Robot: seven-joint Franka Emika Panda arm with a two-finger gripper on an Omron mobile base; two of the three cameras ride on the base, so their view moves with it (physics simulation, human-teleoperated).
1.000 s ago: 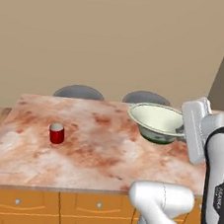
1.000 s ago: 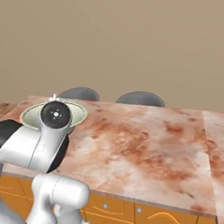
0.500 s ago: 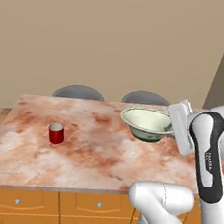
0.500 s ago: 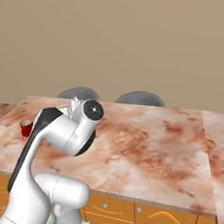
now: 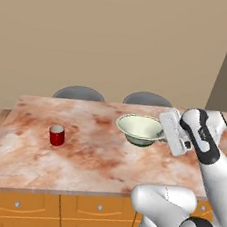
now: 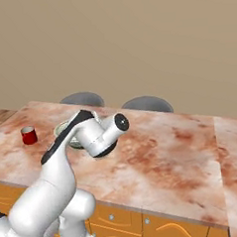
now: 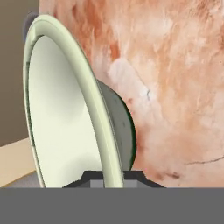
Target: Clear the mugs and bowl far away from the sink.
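Observation:
The cream-white bowl [image 5: 140, 129] with its greenish outside hangs low over the marble counter [image 5: 90, 158], held level. My gripper [image 5: 161, 136] is shut on the bowl's right rim. In the hand view the bowl [image 7: 61, 113] stands edge-on, its rim pinched by my gripper [image 7: 111, 177] at the bottom. From the right base view the bowl [image 6: 65, 129] peeks out behind my arm. I cannot tell whether its base touches the counter. The red mug [image 5: 57, 135] stands upright at the counter's left, well apart from the bowl; the right base view has this mug [image 6: 28, 135] at far left. The sink is out of view.
Two grey round stools [image 5: 79, 93] [image 5: 147, 98] stand behind the counter's far edge, against a beige wall. Orange drawer fronts [image 5: 58, 207] run under the near edge. The counter [image 6: 167, 152] stretches far to the right.
My arm has swung over the counter, carrying the bowl leftward and slightly lower toward the middle. The red mug has not moved.

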